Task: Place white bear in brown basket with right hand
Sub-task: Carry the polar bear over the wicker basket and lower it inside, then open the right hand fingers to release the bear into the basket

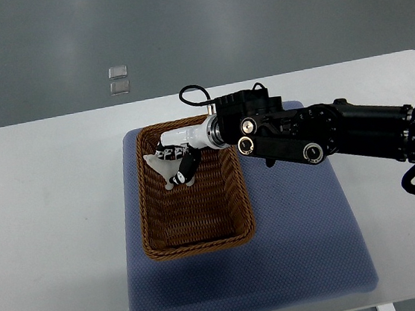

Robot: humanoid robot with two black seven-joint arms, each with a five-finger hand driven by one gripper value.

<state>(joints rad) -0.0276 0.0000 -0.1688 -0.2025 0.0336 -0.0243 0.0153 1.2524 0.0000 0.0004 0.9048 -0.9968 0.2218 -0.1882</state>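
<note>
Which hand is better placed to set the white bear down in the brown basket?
The right hand. Its arm comes in from the right edge, and the hand is over the far end of the brown basket with the white bear at its fingers. No left arm shows.

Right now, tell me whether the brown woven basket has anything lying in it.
Nearly empty: the brown woven basket floor lies bare; only the right hand reaches over its far end.
</note>
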